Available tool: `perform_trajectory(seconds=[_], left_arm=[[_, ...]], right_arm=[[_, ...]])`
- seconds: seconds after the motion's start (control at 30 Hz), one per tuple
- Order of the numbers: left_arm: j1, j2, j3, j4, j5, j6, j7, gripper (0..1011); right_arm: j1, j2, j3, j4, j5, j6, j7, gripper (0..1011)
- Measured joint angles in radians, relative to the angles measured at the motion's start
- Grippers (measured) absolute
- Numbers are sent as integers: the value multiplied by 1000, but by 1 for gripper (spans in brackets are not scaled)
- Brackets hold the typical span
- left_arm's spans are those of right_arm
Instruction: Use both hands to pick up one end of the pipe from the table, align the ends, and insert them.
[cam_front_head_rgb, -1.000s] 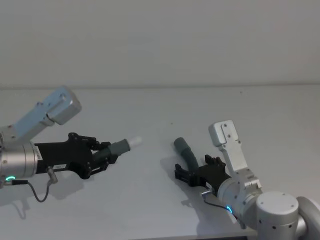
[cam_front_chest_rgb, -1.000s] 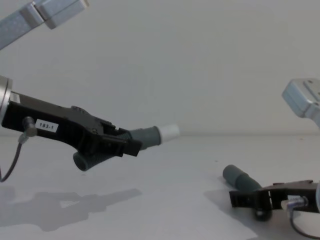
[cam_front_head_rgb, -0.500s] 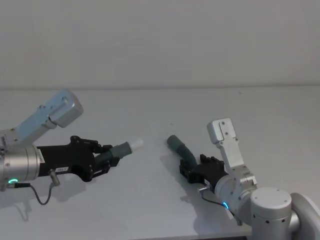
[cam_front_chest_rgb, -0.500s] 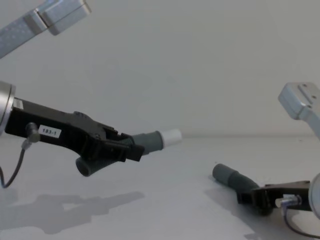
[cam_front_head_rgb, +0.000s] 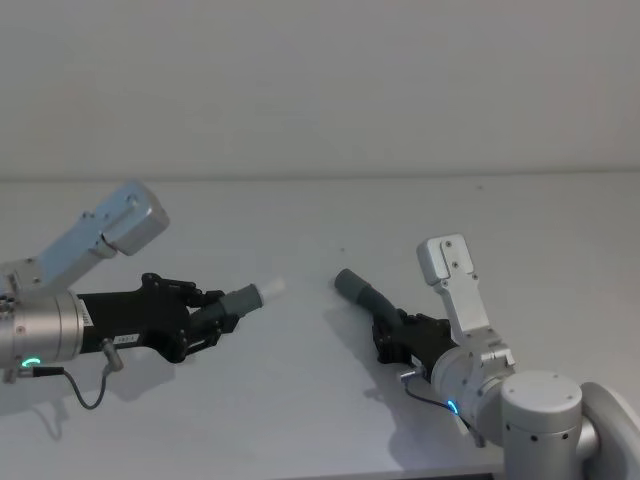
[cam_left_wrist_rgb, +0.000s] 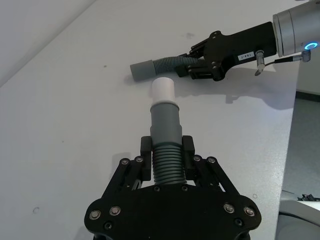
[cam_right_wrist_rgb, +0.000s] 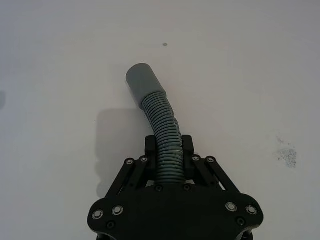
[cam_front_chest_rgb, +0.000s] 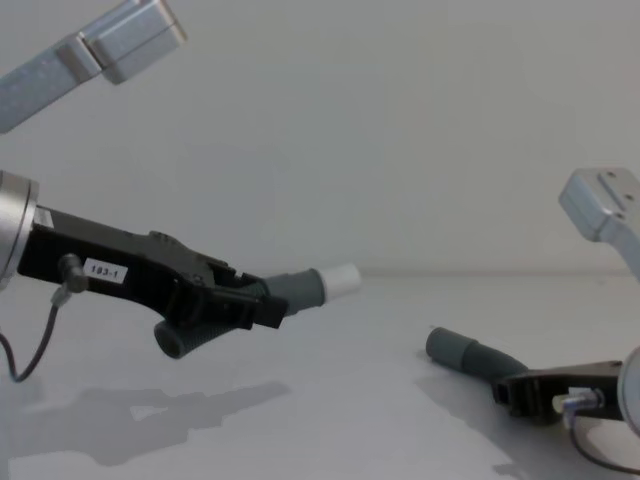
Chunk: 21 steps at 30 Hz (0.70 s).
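Note:
My left gripper (cam_front_head_rgb: 208, 318) (cam_front_chest_rgb: 262, 303) (cam_left_wrist_rgb: 167, 155) is shut on one ribbed dark grey pipe piece (cam_left_wrist_rgb: 166, 160), held above the white table (cam_front_head_rgb: 300, 400). Its narrow white plug end (cam_front_head_rgb: 270, 289) (cam_front_chest_rgb: 342, 277) (cam_left_wrist_rgb: 163, 90) points toward the other piece. My right gripper (cam_front_head_rgb: 390, 338) (cam_front_chest_rgb: 512, 390) (cam_right_wrist_rgb: 167, 150) is shut on the second pipe piece (cam_front_head_rgb: 368, 299) (cam_right_wrist_rgb: 161, 125), resting on the table. Its smooth grey cuff end (cam_front_head_rgb: 346, 282) (cam_front_chest_rgb: 447, 347) (cam_right_wrist_rgb: 140, 79) (cam_left_wrist_rgb: 141, 69) faces the plug. A gap separates the two ends.
The table's near edge (cam_front_head_rgb: 330, 474) runs along the bottom of the head view, and a plain wall rises behind the far edge (cam_front_head_rgb: 320, 176). A small dark speck (cam_right_wrist_rgb: 165, 45) marks the surface ahead of the cuff.
The right gripper drew back along its pipe piece and closed on it, the cuff shifting left. The left gripper dipped slightly with its piece, the plug staying near the same spot.

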Motion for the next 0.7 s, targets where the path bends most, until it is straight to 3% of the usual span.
perform_trajectory(seconds=[0.33,0.7], left_arm=[[-11,-3,10,16,-3,-11,4,321],[-41,-3,25,37,-11,-47,-30,321]], right_arm=[[-5,11,4,5,-6,-30,24,261],[-23,75,-7,-11,-30,-154,98,257]])
